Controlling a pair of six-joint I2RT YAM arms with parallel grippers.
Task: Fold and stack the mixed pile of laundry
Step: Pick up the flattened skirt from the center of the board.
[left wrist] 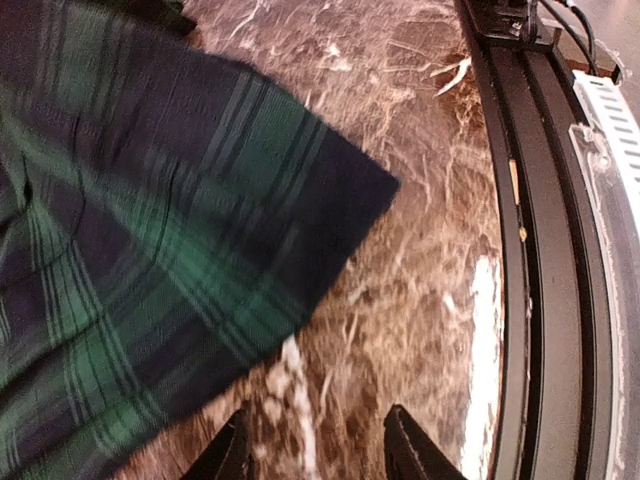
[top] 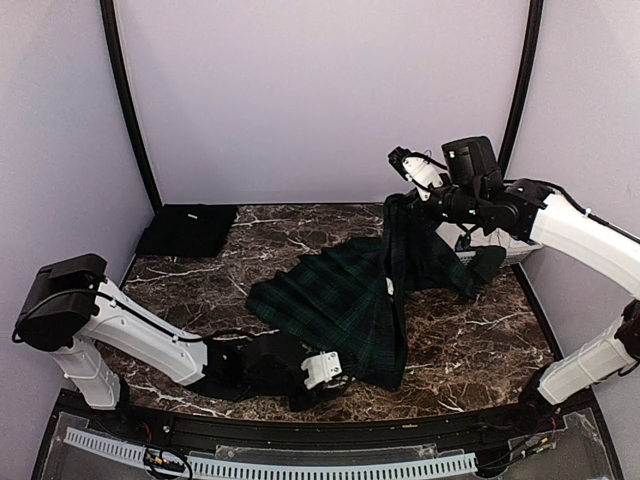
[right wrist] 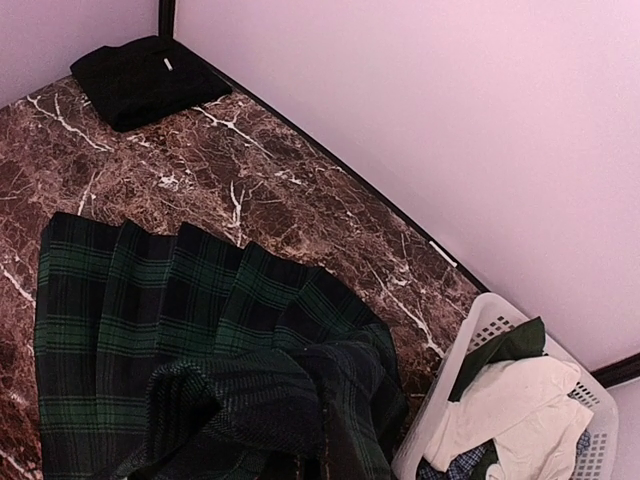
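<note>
Right gripper (top: pixel 405 188) clamped on the tartan skirt (top: pixel 340 300), holding 1 edge above the marble table (top: pixel 480 340); left gripper (left wrist: pixel 320 452) has fingers apart beside the hem

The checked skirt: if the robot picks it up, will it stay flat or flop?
Probably floppy: the skirt hangs in drooping folds at its lifted end. Likely light, since one small pinch holds that end up. Pushed, it would probably bunch rather than slide; the cloth crumples easily.
</note>
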